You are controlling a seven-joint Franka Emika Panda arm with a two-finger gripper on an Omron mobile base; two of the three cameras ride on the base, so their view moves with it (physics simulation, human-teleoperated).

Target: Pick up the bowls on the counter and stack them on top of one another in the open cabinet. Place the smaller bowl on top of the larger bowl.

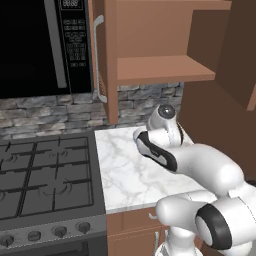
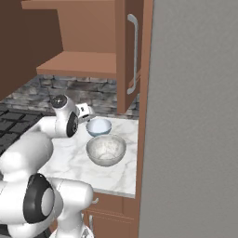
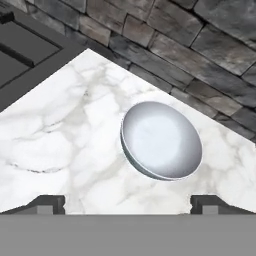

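Since your gripper [image 3: 128, 202] hangs wide open and empty above the smaller bowl [image 3: 161, 140], you're lined up to grab it.

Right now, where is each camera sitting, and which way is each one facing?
Left base view: behind the arm's left, facing the counter, stove, microwave and open cabinet; arm at lower right.
Right base view: behind its right, facing the smaller bowl and larger bowl; arm at lower left.
Hand view: on the hand, looking down at the smaller bowl; gripper fingertips at bottom.
Shared: counter, cabinet shelf, stone wall.
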